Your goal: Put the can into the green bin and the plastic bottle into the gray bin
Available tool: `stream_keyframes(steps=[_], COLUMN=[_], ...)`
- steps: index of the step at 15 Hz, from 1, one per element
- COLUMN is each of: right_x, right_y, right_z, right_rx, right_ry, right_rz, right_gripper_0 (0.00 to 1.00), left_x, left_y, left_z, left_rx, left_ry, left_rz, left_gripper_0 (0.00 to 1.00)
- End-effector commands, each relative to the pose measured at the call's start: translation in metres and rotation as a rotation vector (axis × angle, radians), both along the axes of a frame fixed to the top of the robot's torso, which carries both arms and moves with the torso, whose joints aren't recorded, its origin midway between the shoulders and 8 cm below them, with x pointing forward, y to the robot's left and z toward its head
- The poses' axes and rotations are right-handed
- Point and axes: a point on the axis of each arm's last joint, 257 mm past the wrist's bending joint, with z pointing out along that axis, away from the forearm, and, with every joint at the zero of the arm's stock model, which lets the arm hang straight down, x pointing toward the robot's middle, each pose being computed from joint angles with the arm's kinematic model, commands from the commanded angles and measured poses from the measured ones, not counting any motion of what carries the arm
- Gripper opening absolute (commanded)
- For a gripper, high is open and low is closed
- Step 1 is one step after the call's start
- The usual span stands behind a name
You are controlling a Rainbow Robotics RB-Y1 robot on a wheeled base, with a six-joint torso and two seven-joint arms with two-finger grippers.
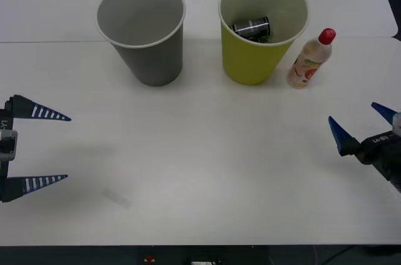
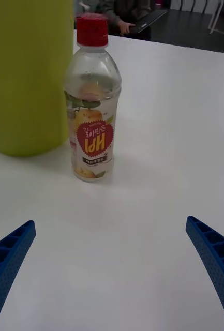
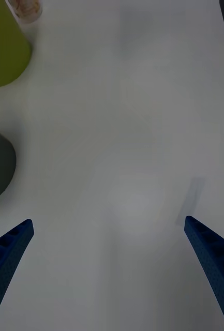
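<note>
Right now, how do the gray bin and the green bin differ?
Colour: the gray bin is gray with a white rim; the green bin is yellow-green with a pale rim. Contents: the gray bin shows nothing inside, while the green bin holds the can. Neighbours: the plastic bottle stands upright just beside the green bin, on the side away from the gray bin. Both are upright, tapered cups of similar size on the white table.
</note>
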Motion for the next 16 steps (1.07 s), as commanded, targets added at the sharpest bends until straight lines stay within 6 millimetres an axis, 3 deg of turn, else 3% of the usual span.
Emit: stream_keyframes(steps=[1, 8, 16], right_x=[0.014, 0.052, 0.114], right_y=[0.017, 0.044, 0.043], right_z=[-0.003, -0.009, -0.008], right_rx=[0.0, -0.047, -0.048], right_ry=[-0.012, -0.002, -0.046], right_rz=[0.056, 0.119, 0.052], right_gripper_0=[1.0, 1.0, 1.0], left_x=[0.0, 0.0, 0.0], left_y=[0.0, 0.0, 0.0], left_z=[0.0, 0.0, 0.0], left_rx=[0.0, 0.0, 0.0], left_ry=[0.0, 0.0, 0.0], left_rz=[0.0, 0.0, 0.0], left_gripper_0=[1.0, 1.0, 1.0])
